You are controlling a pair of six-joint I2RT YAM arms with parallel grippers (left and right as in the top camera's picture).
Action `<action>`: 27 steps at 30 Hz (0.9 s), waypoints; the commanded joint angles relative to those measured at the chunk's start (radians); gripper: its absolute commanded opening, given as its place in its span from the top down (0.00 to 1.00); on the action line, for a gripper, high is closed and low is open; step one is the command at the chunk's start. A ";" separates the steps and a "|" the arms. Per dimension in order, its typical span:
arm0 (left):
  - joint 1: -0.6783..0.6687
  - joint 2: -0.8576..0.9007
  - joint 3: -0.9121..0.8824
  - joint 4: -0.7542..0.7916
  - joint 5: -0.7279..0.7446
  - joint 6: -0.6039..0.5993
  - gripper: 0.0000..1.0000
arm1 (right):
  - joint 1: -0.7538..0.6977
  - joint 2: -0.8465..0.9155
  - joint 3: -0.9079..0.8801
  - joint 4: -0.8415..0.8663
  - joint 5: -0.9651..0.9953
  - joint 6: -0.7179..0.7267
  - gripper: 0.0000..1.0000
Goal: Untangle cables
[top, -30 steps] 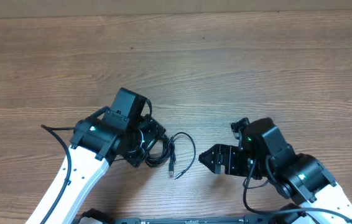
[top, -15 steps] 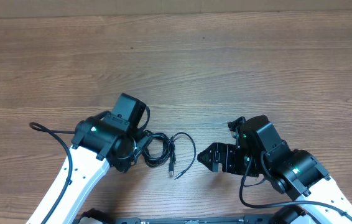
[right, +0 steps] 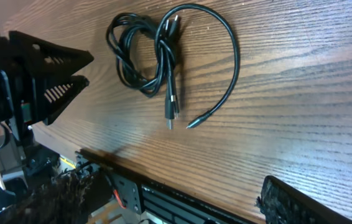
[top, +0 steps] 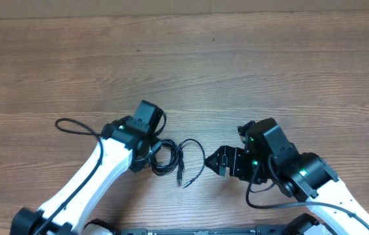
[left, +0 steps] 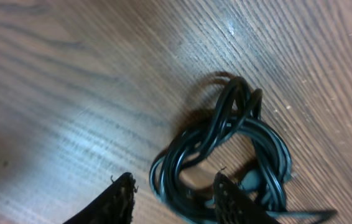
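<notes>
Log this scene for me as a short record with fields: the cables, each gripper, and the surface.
cables: black, loosely coiled in one bundle, lying flat
plug ends: trailing free beside the bundle
left gripper: open, at the bundle's edge, gripping nothing
right gripper: open, apart from the cables, pointing toward them
surface: wooden table

Thin black cables (top: 175,158) lie coiled, tangled together.

Cables (top: 171,158) lie on the desk (top: 269,65) near its front edge, between both arms. Left fingers (left: 120,199) stand at the bundle's left edge. Right fingers (top: 218,163) sit apart to the right, beyond the loose ends.
</notes>
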 commanded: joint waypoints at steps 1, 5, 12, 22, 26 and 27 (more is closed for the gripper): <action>0.001 0.061 -0.010 0.035 -0.039 0.062 0.62 | 0.006 0.036 0.016 0.021 0.015 0.016 0.12; 0.003 0.115 -0.010 0.113 -0.080 0.119 0.63 | 0.006 0.085 0.016 0.042 0.016 0.052 0.12; 0.004 0.132 -0.010 0.219 -0.082 0.198 0.57 | 0.006 0.151 0.016 0.097 0.015 0.065 0.12; 0.004 0.181 -0.010 0.216 -0.076 0.302 0.65 | 0.006 0.152 0.016 0.124 0.024 0.091 0.11; 0.004 0.226 -0.010 0.222 -0.063 0.301 0.76 | 0.006 0.152 0.016 0.124 0.027 0.091 0.11; 0.004 0.238 -0.010 0.222 -0.061 0.301 0.83 | 0.006 0.152 0.016 0.124 0.027 0.091 0.11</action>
